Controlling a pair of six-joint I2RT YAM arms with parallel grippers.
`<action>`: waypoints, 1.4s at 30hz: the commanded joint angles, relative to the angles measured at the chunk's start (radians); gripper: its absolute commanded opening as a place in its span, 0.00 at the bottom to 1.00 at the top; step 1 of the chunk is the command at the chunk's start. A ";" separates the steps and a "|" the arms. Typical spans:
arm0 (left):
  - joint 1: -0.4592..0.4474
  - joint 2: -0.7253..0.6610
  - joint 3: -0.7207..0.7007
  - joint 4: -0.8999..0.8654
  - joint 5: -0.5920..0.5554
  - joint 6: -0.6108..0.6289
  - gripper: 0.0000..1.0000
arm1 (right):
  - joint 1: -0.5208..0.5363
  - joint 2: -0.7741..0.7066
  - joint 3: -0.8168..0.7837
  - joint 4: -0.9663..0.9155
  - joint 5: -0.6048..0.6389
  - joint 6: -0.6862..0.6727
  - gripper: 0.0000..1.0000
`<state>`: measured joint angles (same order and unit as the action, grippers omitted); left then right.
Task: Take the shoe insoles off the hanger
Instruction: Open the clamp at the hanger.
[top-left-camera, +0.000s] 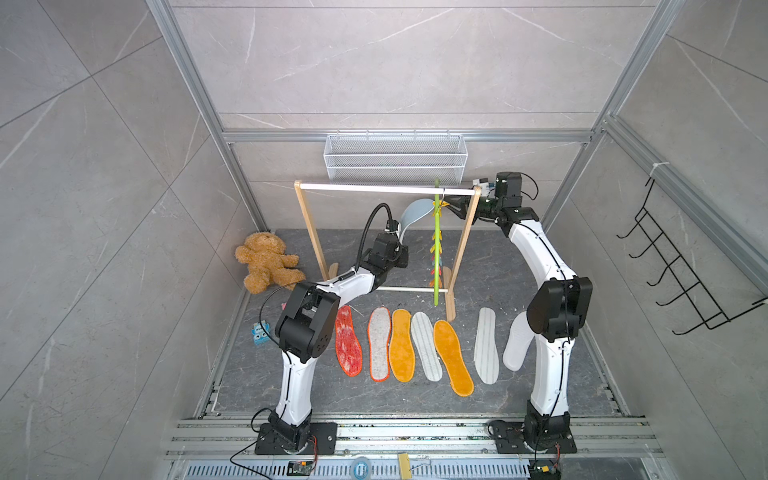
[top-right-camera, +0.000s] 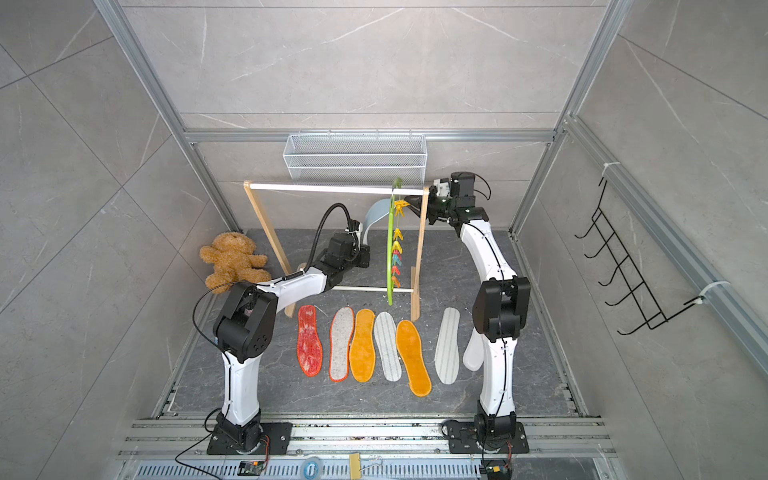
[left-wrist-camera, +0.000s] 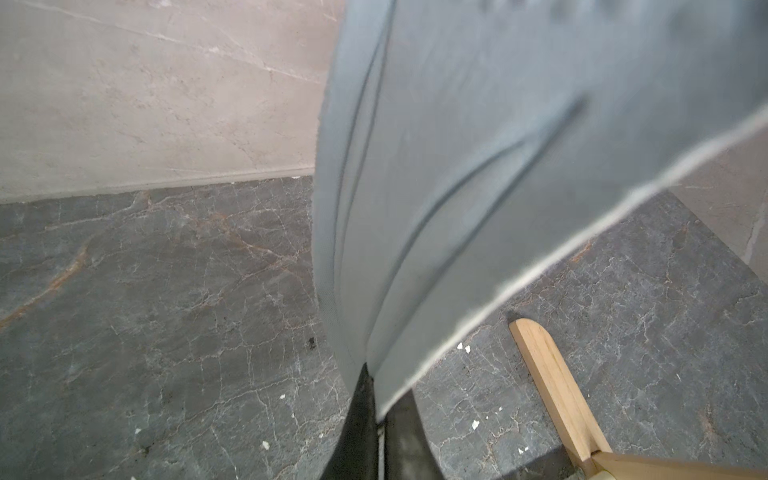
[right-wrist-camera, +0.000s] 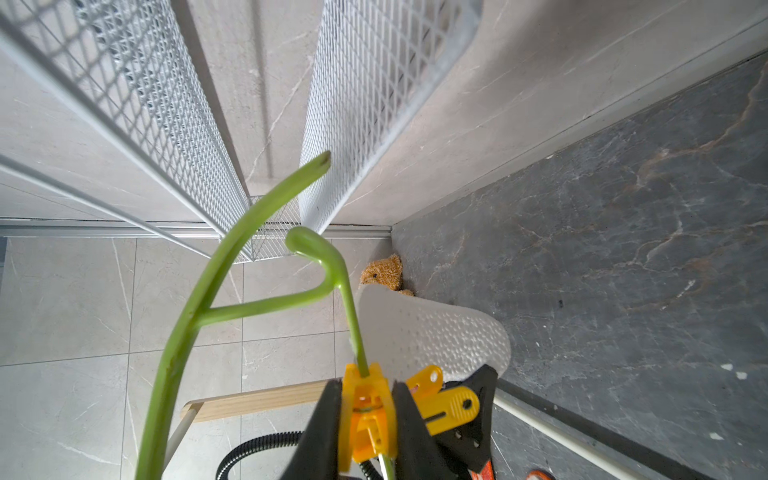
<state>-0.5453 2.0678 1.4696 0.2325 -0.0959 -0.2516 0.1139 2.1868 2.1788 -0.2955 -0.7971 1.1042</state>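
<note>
The lime-green hanger (top-left-camera: 436, 249) (top-right-camera: 390, 257) hangs from the wooden rail with several coloured clips along it. A pale blue-grey insole (top-left-camera: 415, 214) (left-wrist-camera: 478, 166) curves from the hanger's top down to my left gripper (left-wrist-camera: 380, 399), which is shut on its lower end. My right gripper (right-wrist-camera: 366, 388) (top-left-camera: 451, 205) is shut on a yellow clip (right-wrist-camera: 365, 415) at the hanger's top. The insole's white dotted underside (right-wrist-camera: 432, 328) shows just behind that clip. Several insoles lie in a row on the floor, among them red-white (top-left-camera: 348, 340), orange (top-left-camera: 401, 345) and striped (top-left-camera: 486, 345).
The wooden rail frame (top-left-camera: 386, 189) stands mid-floor, with a white wire basket (top-left-camera: 395, 160) on the back wall behind it. A teddy bear (top-left-camera: 268, 262) and a small blue toy (top-left-camera: 259, 332) lie at the left. A black wire rack (top-left-camera: 681, 274) hangs on the right wall.
</note>
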 joint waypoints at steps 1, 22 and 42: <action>0.006 -0.037 -0.026 0.060 -0.011 -0.046 0.00 | 0.014 0.030 0.040 -0.004 -0.013 0.003 0.19; 0.025 -0.077 -0.120 0.110 -0.019 -0.100 0.00 | 0.061 0.492 0.944 -0.505 -0.051 -0.042 0.28; 0.027 -0.095 -0.161 0.129 -0.005 -0.104 0.00 | 0.047 0.471 0.988 -0.661 0.058 -0.171 0.93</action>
<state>-0.5228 2.0384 1.3262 0.3157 -0.1017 -0.3450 0.1745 2.7052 3.1046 -0.8871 -0.7849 0.9905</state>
